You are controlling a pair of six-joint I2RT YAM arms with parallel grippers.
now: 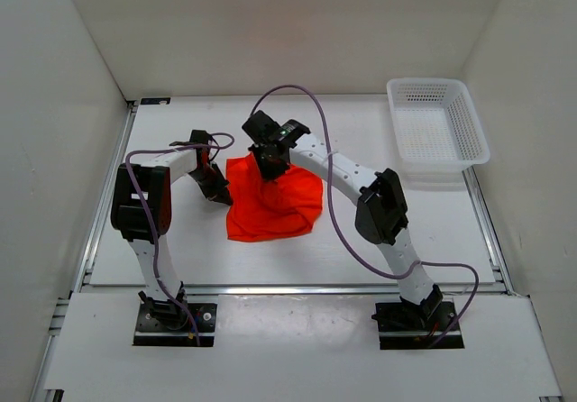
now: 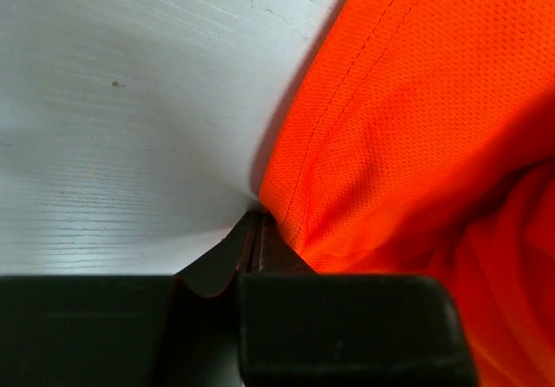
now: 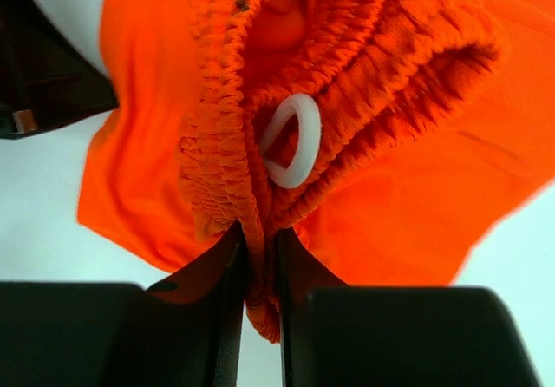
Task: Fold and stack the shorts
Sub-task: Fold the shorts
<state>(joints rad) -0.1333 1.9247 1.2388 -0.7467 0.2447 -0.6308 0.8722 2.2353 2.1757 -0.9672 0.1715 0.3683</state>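
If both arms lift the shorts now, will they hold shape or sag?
Likely to sag: the shorts are thin mesh, rumpled in a heap. Probably light, so the right gripper, pinching the gathered waistband, should hold. The left gripper catches only the hem edge and may slip.

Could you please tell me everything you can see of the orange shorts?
The shorts are bright orange-red thin mesh-like fabric, crumpled in a heap at mid table. The right gripper pinches the gathered elastic waistband, holding it up, beside a white drawstring loop. The left gripper pinches a stitched hem at their left edge.
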